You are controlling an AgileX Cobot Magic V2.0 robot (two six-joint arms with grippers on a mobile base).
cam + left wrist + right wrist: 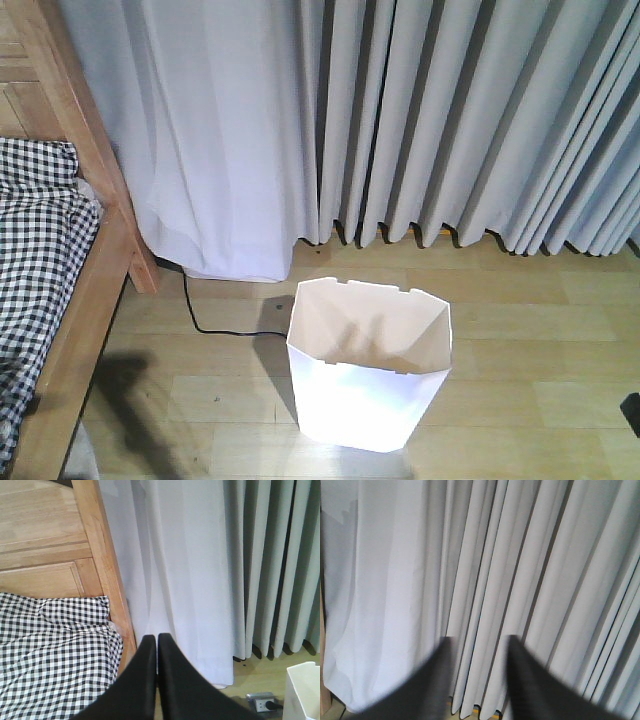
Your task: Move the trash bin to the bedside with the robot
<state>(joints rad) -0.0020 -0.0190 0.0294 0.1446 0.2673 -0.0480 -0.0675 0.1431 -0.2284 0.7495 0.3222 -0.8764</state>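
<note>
The white trash bin (370, 365) stands upright and empty on the wooden floor, right of the bed. Its corner also shows in the left wrist view (302, 690). The bed has a light brown wooden frame (85, 300) and black-and-white checked bedding (35, 230), at the left edge. The bedding (55, 650) and headboard post (107, 575) fill the left of the left wrist view. My left gripper (153, 639) is shut and empty, pointing at the gap between bed post and curtain. My right gripper (479, 642) is open and empty, facing the curtain. Neither gripper touches the bin.
Light grey curtains (400, 120) hang along the back wall to the floor. A black cable (215, 325) runs across the floor between bed post and bin. A power strip (262, 701) lies on the floor near the curtain. A dark object (632, 412) sits at the right edge.
</note>
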